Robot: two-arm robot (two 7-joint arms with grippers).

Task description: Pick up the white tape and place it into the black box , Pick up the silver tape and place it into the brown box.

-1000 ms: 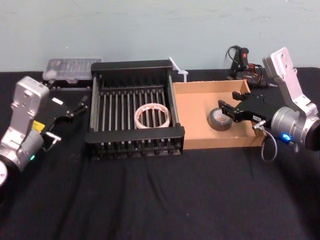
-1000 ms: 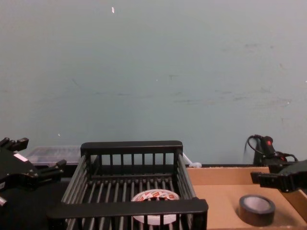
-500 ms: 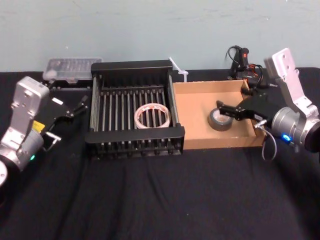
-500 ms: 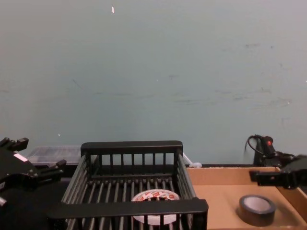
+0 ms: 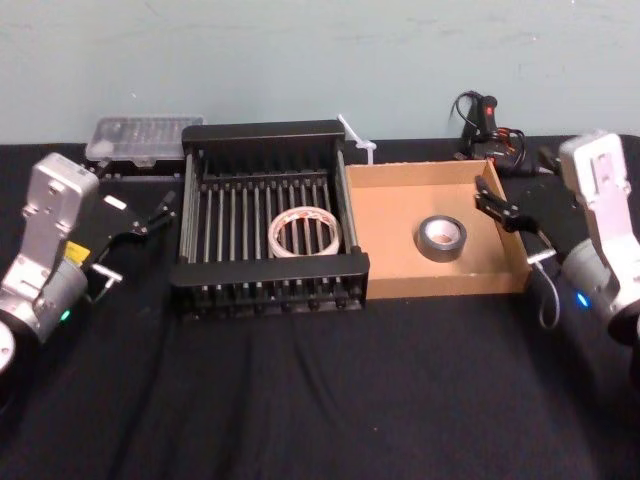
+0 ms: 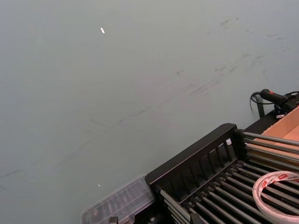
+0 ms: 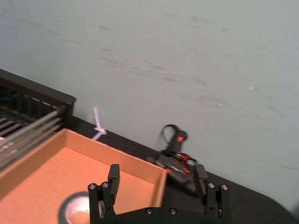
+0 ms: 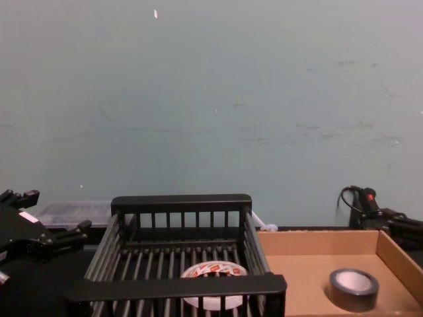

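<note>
- I see a pale blue-green wall [image 8: 211, 99] behind the work, scuffed with faint dark streaks and a small white fleck high up.
- The desk [image 5: 320, 400] is covered in black cloth, slightly wrinkled toward the front.
- Light falls evenly, with no hard shadows.

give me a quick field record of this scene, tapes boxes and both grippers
white tape: flat on the slatted floor of the black box
silver tape: flat in the brown box, touching no wall
left gripper: open, holding nothing, left of the black box
right gripper: open, holding nothing, over the brown box's right wall
behind the boxes: clear plastic case, black tool with cable
task state: both tapes in their boxes
</note>
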